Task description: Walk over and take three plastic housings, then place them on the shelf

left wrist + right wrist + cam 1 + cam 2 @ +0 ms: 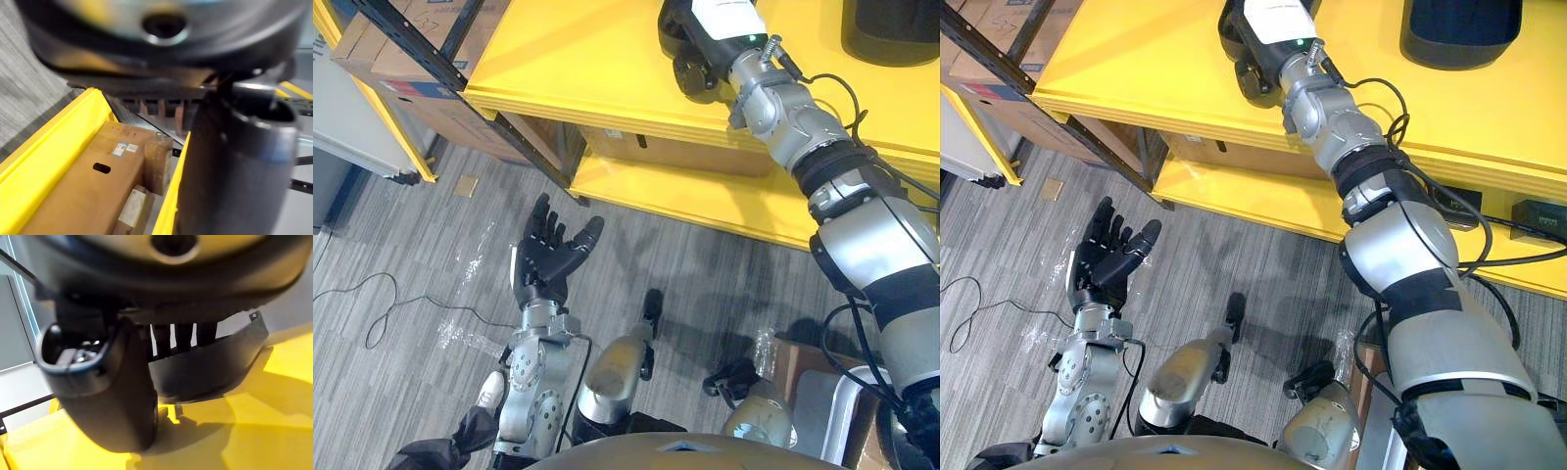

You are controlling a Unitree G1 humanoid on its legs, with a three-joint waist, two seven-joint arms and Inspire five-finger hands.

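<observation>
My right hand (705, 44) reaches onto the top of the yellow shelf (587, 59) and is curled on a black plastic housing (215, 362). Its fingers (181, 338) hook over the housing's rim and the thumb (112, 396) stands in front. The housing (1234, 39) sits low over the yellow surface (274, 431); I cannot tell whether it touches. A second black housing (891, 29) stands on the shelf further right. My left hand (543, 259) hangs open over the grey floor, fingers straight, holding nothing.
A lower yellow tier (705, 191) runs under the shelf top, with cardboard boxes (88, 196) stored beneath. A black diagonal frame bar (421, 44) stands at the shelf's left end. A grey bin (842, 411) sits at the lower right.
</observation>
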